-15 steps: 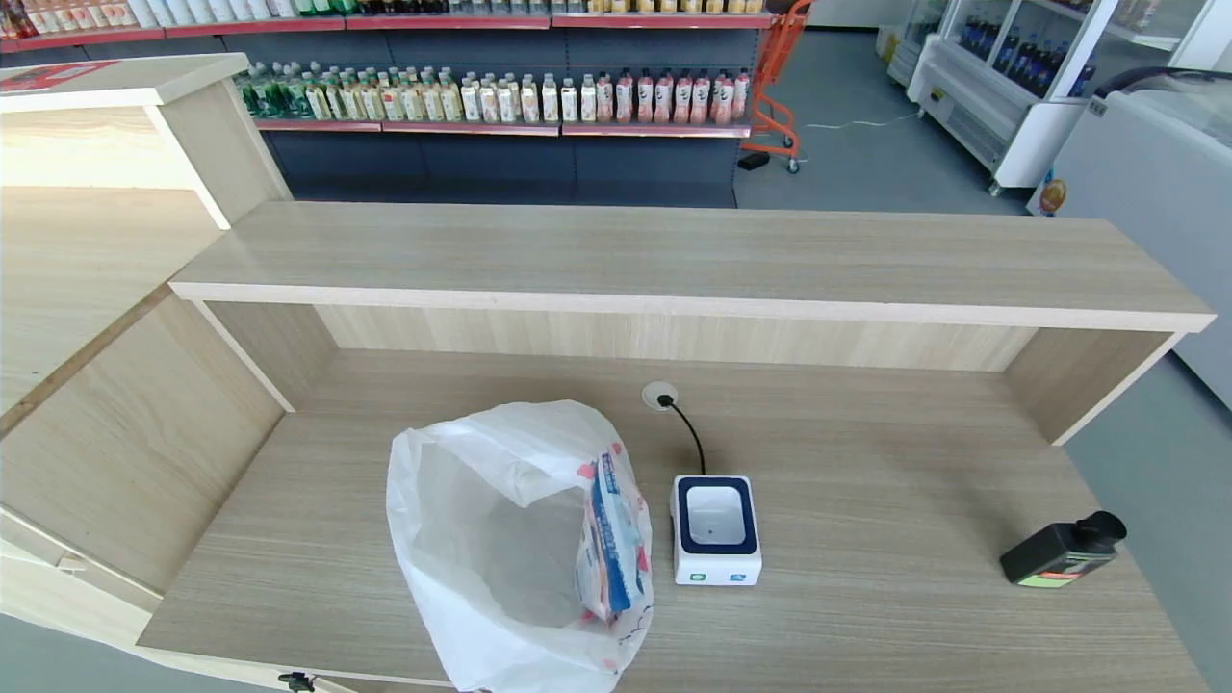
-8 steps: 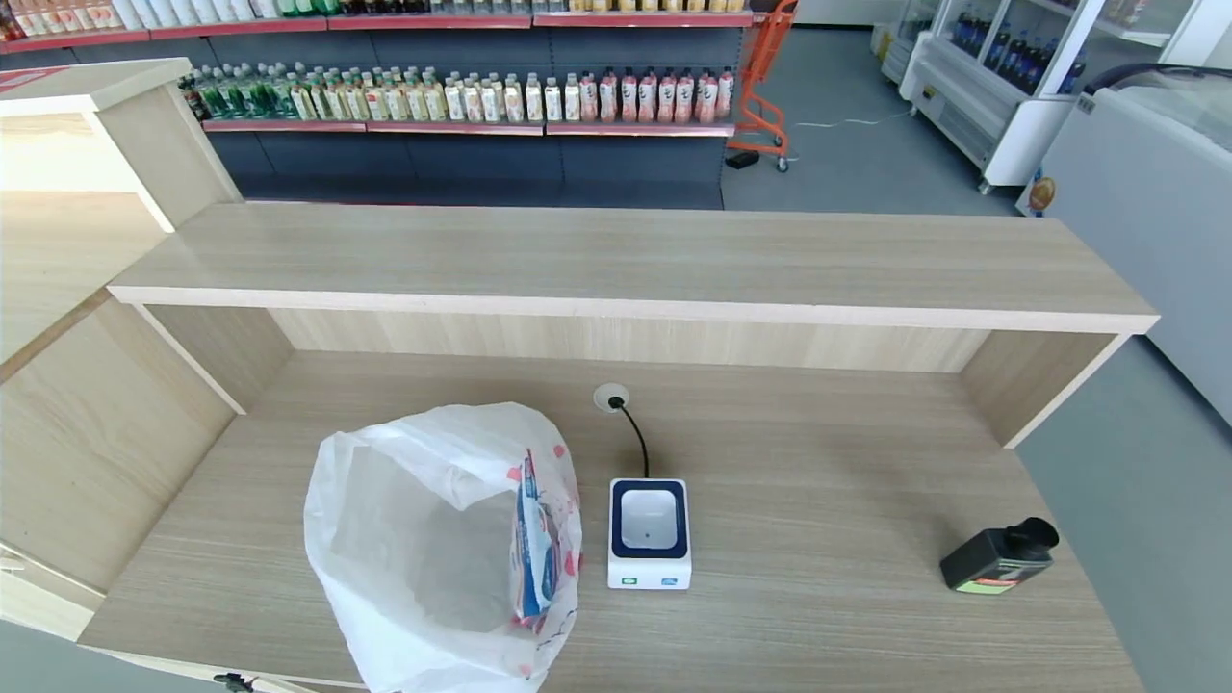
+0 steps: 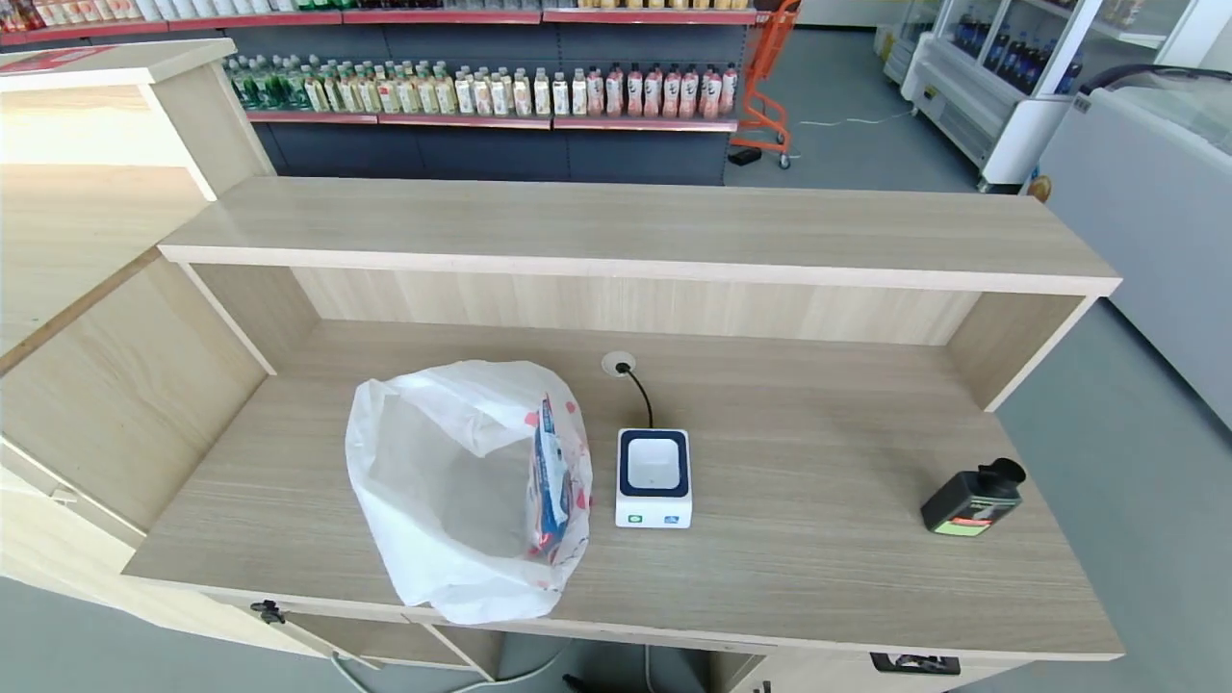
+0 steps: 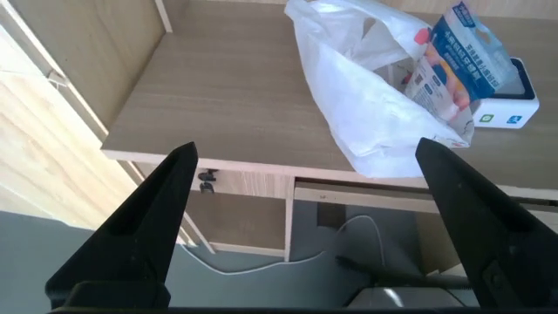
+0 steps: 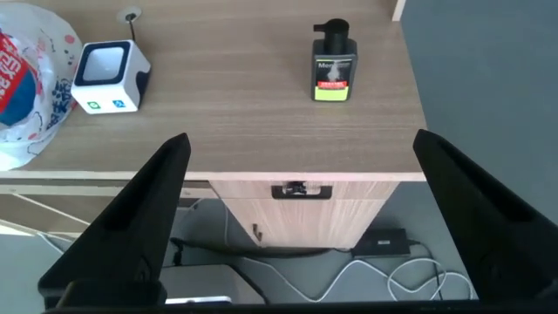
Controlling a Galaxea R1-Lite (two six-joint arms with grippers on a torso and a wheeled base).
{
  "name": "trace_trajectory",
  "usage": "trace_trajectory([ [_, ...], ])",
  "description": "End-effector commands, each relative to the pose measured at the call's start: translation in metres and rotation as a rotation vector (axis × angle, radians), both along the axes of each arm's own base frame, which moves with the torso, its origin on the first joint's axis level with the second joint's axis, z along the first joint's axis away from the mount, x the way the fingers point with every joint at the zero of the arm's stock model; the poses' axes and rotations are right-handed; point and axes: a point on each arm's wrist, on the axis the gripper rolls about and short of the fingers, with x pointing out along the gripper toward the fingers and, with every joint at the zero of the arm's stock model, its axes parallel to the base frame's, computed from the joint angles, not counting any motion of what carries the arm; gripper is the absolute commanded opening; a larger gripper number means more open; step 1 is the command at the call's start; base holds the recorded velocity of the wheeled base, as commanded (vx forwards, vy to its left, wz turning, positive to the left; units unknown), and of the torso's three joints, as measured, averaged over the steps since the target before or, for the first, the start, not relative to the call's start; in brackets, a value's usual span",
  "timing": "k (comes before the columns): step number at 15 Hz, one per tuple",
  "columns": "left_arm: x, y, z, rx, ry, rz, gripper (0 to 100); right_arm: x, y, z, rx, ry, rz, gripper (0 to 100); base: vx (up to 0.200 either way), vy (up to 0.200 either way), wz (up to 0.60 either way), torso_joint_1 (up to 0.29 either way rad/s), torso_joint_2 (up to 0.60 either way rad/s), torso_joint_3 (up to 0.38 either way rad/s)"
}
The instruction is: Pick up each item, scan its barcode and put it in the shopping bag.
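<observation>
While both end effectors [image 4: 307, 146] [image 5: 301, 138] gape, the bottle [image 3: 962, 500] stands upright, pump on top.

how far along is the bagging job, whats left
Done: one blue-and-white packet sits inside the shopping bag. In hand: nothing; the left gripper and right gripper are both open and empty, back from the counter. Left: the black pump bottle, right of the scanner, not yet picked up, scanned or bagged.

I count one shopping bag [image 3: 433, 481], one packet [image 3: 549, 472] inside it, one scanner [image 3: 654, 478] and one black bottle [image 3: 970, 498].
</observation>
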Motion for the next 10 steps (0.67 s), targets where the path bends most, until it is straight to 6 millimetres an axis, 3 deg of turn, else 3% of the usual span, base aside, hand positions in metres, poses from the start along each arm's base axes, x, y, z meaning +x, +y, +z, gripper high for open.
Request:
trace_trajectory([
  [1,0.0000,0.0000,0.0000,-0.003,0.000,0.001,100,0.0002,0.0000,0.0002,0.001,0.003,0.001,100,0.000,0.000,0.00,0.000,0.00,0.000],
  [2,0.0000,0.0000,0.0000,-0.001,0.000,0.001,100,0.0002,0.0000,0.0002,0.001,0.003,0.001,100,0.000,0.000,0.00,0.000,0.00,0.000],
  [10,0.0000,0.0000,0.0000,0.002,0.000,0.001,100,-0.0009,0.0001,0.0028,-0.002,-0.005,0.004,100,0.000,-0.200,0.00,0.006,0.01,0.001],
])
